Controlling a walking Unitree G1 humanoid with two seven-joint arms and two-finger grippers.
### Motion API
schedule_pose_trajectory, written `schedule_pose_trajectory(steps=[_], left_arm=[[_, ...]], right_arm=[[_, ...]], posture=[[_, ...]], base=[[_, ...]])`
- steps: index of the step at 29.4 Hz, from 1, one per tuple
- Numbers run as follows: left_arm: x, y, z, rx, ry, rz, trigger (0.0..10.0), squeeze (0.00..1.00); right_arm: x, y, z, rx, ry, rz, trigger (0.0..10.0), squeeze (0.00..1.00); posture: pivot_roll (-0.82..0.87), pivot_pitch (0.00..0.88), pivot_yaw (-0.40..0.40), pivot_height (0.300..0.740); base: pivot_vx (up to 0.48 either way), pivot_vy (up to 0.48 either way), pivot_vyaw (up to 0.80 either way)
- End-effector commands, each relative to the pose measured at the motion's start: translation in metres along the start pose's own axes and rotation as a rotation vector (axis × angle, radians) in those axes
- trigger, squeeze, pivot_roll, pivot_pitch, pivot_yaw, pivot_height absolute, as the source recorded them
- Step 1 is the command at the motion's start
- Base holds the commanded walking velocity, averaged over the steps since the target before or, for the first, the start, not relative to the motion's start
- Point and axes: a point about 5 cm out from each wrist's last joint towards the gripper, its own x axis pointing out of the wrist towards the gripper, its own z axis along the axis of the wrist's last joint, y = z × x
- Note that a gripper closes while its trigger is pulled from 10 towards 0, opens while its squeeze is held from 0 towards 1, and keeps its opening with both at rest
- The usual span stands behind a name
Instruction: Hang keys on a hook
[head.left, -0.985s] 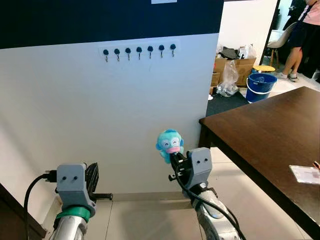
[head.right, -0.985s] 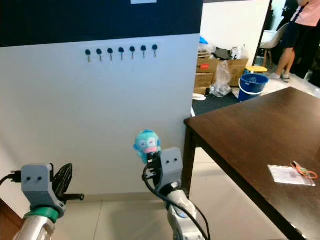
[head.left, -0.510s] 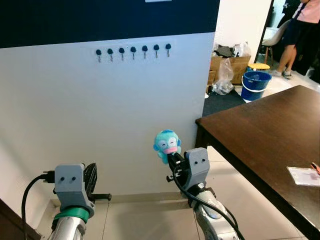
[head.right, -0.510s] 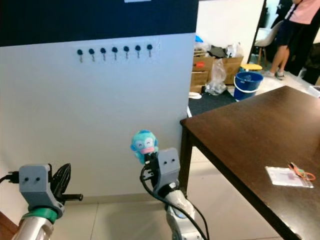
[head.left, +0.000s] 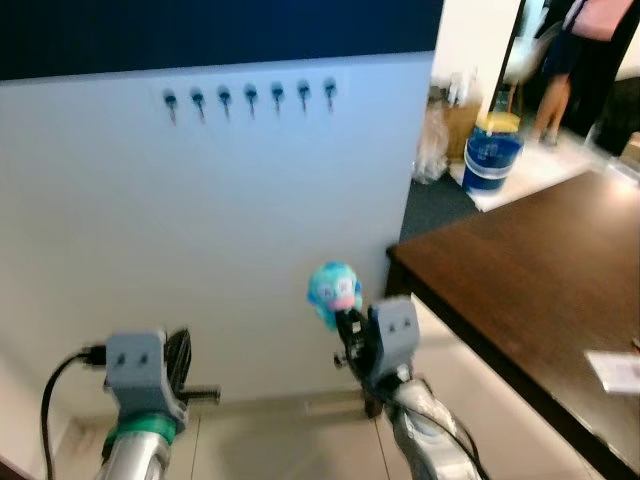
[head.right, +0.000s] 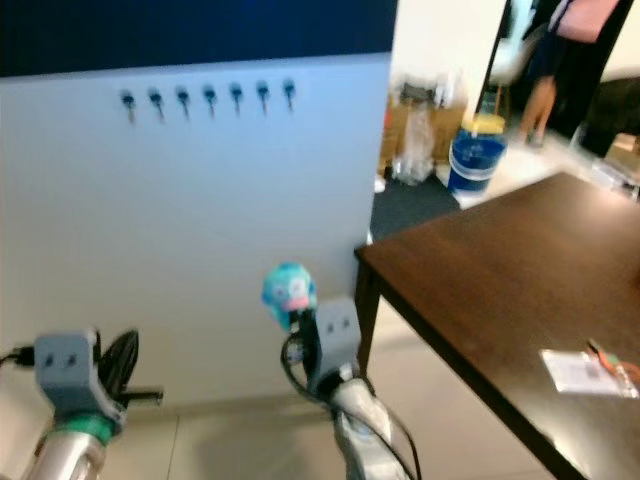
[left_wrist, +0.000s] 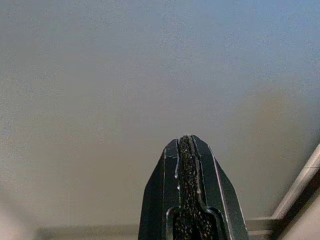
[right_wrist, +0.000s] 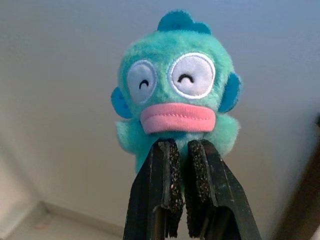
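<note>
R gripper (right_wrist: 181, 150) clamped on plush (right_wrist: 176, 95), below hooks (head.left: 250, 96); L gripper (left_wrist: 185, 142) pinched empty, facing wall (head.left: 150, 230).

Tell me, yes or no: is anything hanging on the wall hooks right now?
No. The row of hooks on the white wall is bare, while the right gripper holds the blue plush keychain low below them.

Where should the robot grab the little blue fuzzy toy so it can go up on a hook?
Probably just where the right gripper pinches it now: low on the plush toy, coming from underneath. The toy sits upright above the fingers, its top free to lift toward the hooks.
</note>
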Motion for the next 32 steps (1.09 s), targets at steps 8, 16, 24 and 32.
schedule_pose_trajectory(steps=[8,16,24,32], left_arm=[[-0.001,-0.002,-0.003,0.007,0.016,-0.008,10.0,0.0],[-0.001,-0.001,-0.003,0.008,0.017,-0.008,10.0,0.0],[0.0,-0.001,-0.003,0.006,0.017,-0.008,10.0,0.0],[-0.001,-0.001,-0.003,0.005,0.02,-0.008,10.0,0.0]], right_arm=[[-0.004,-0.004,-0.003,-0.009,0.01,-0.002,10.0,0.0],[0.001,0.002,0.009,-0.015,-0.049,0.051,10.0,0.0],[0.007,0.004,0.025,-0.032,-0.113,0.094,10.0,0.0],[0.012,0.013,0.046,-0.102,-0.198,0.169,10.0,0.0]], posture=[[-0.08,0.0,0.154,0.74],[-0.08,0.0,0.157,0.74],[-0.08,0.0,0.158,0.74],[-0.08,0.0,0.161,0.74]], base=[[0.293,0.0,0.0],[0.291,0.0,0.0],[0.289,0.0,0.0],[0.283,0.0,0.0]])
